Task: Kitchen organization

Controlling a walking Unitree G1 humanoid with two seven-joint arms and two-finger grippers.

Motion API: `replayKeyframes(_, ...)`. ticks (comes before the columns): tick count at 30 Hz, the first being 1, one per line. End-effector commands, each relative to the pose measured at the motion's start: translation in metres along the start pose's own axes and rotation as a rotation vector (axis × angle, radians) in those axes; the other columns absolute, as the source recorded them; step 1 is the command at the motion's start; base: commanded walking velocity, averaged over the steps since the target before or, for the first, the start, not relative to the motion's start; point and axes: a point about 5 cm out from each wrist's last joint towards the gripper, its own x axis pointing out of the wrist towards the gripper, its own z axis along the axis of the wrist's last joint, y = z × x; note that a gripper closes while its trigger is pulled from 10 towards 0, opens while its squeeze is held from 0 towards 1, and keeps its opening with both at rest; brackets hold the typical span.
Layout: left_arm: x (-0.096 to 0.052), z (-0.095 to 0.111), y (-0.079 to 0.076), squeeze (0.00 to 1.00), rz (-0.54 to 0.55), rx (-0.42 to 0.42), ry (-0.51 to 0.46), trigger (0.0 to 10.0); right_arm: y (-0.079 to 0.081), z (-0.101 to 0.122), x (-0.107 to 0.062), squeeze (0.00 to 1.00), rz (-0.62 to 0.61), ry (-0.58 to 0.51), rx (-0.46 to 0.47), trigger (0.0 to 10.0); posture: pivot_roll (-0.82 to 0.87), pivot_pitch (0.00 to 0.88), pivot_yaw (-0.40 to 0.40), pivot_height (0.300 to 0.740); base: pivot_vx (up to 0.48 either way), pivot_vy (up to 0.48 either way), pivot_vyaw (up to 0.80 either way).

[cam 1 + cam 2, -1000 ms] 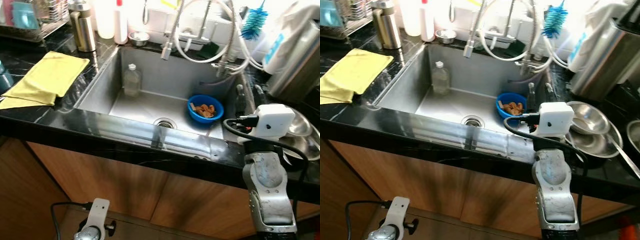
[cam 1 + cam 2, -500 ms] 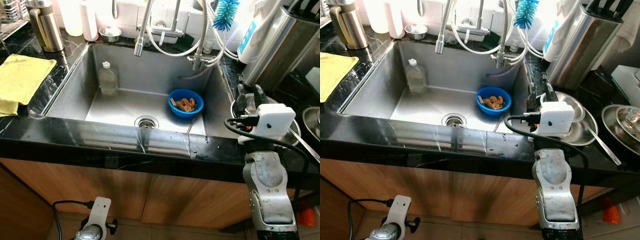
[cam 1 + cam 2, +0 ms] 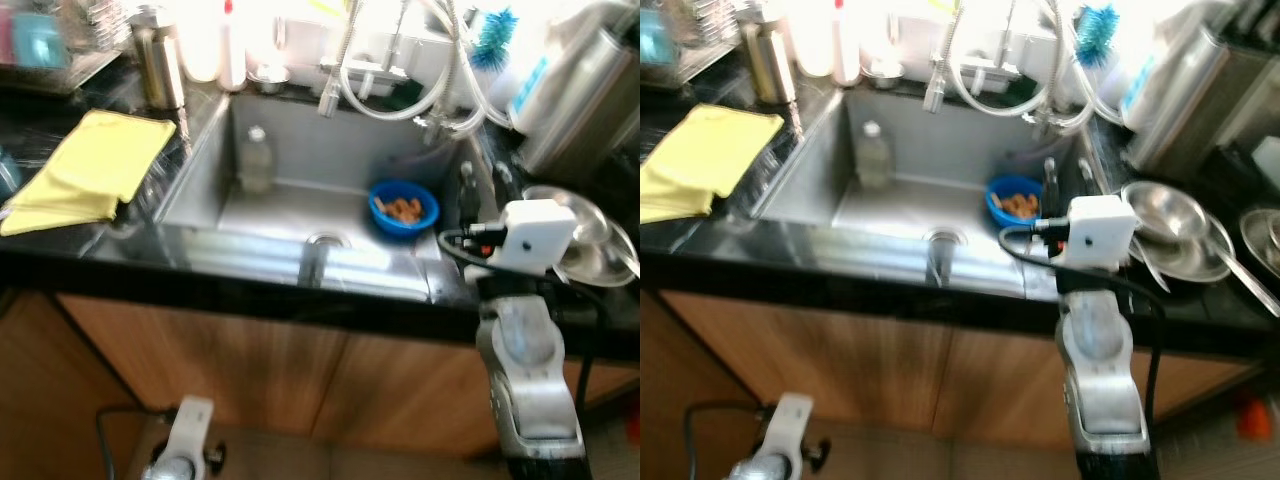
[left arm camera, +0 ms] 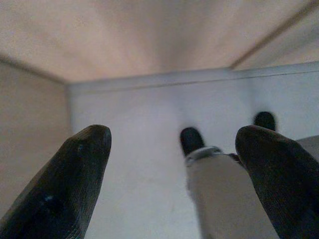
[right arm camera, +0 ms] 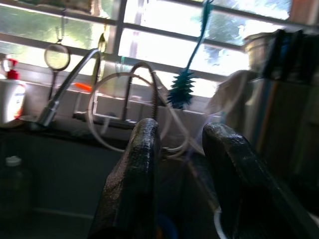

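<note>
A blurred kitchen scene looking down at a steel sink (image 3: 280, 215) set into a black marble desk (image 3: 250, 290) with wooden cabinet doors beneath. The sink serves as the landmark here.

Inside the sink, a blue bowl (image 3: 404, 208) holding brownish food scraps sits toward the right wall, a clear plastic bottle (image 3: 255, 160) stands near the back left corner, and the drain lies near the front edge. A spring-neck tap (image 3: 335, 70) hangs over the back of the sink, with a blue bottle brush (image 3: 1098, 28) behind it to the right. Left of the sink lies a folded yellow cloth (image 3: 95, 165), with a metal flask (image 3: 158, 60) behind it. Right of the sink rest stacked steel bowls (image 3: 1170, 235) and a tall steel container.

The right end effector (image 3: 1065, 180) is raised over the sink's right rim, just beside the blue bowl, its two fingers (image 5: 137, 179) slightly apart and holding nothing. The left end effector (image 4: 174, 169) hangs low in front of the cabinet, below the sink, fingers wide apart and empty.

The step in hand appears to be approach: the robot is lining up at the sink, nothing grasped. The next move likely calls for reaching the right arm down to the blue bowl and closing on its rim without tipping the scraps.
</note>
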Motion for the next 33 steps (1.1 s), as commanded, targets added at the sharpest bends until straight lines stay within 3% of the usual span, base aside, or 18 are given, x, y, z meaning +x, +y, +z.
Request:
replayKeyframes(1,-0.0003,-0.0014,0.0009,0.00,-0.004,-0.002,0.005,10.0,-0.0017,0.0047,0.0009,0.00,-0.008,-0.026,0.002,10.0,0.17,0.101,-0.111,0.736,0.000,0.000,0.00)
replayKeyframes(17,-0.0003,-0.0018,0.0012,0.00,0.002,0.011,0.010,10.0,-0.0026,0.0049,0.0001,0.00,-0.013,-0.034,0.001,10.0,0.17,0.102,-0.113,0.736,0.000,0.000,0.00)
replayKeyframes(23,-0.0003,-0.0019,0.0008,0.00,0.002,0.015,0.009,10.0,0.0005,0.0033,-0.0015,0.00,0.023,-0.029,-0.056,10.0,0.17,0.091,-0.115,0.736,0.000,0.000,0.00)
replayKeyframes(33,-0.0005,-0.0026,0.0008,0.00,-0.001,0.025,0.010,10.0,0.0032,0.0027,-0.0025,0.00,0.036,-0.029,-0.021,10.0,0.18,0.074,-0.115,0.736,0.172,0.000,0.39)
